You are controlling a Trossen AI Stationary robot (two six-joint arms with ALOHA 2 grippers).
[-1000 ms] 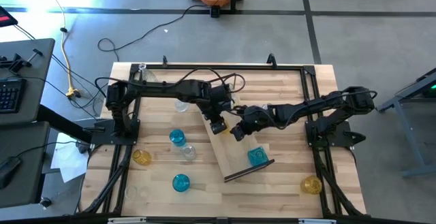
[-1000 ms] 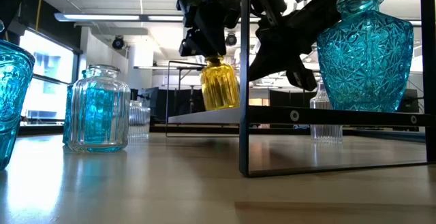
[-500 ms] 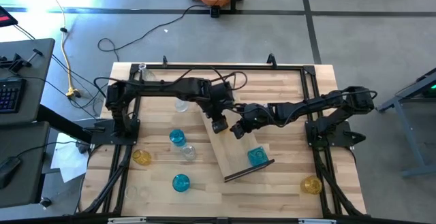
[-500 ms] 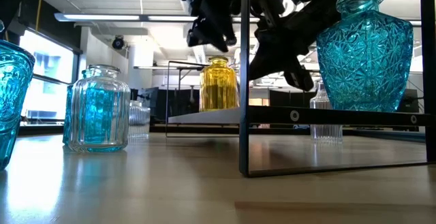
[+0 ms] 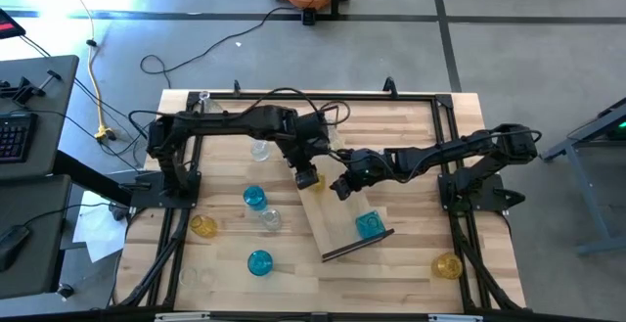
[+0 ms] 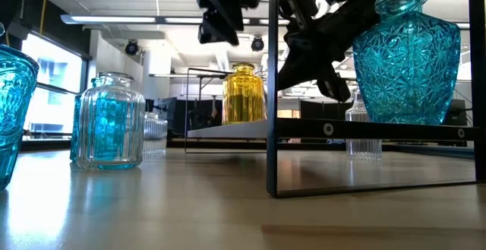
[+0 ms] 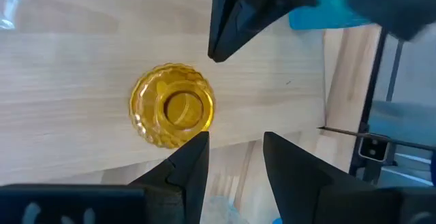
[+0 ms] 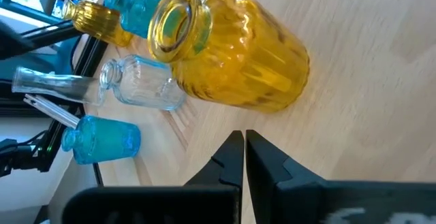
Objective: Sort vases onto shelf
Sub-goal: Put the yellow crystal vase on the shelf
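Note:
A ribbed amber-yellow vase (image 7: 172,113) stands upright on its base on the light-wood shelf (image 5: 337,214), near the shelf's middle. My left gripper (image 7: 235,163) hangs open above it and touches nothing (image 5: 305,171). My right gripper (image 8: 244,157) is shut and hovers over the shelf just right of the yellow vase (image 5: 341,191), with nothing in it. A cut-glass blue vase (image 5: 369,225) stands at the shelf's near end (image 6: 406,60).
Left of the shelf, on the table, stand a blue vase (image 5: 254,198), a clear one (image 5: 269,219), a yellow one (image 5: 202,226) and another blue one (image 5: 259,261). A yellow vase (image 5: 447,265) sits near the front right corner. Dark frame rails run along the table's edges.
My left gripper has let go of the yellow vase's neck and risen above it. The vase stays upright on the shelf.

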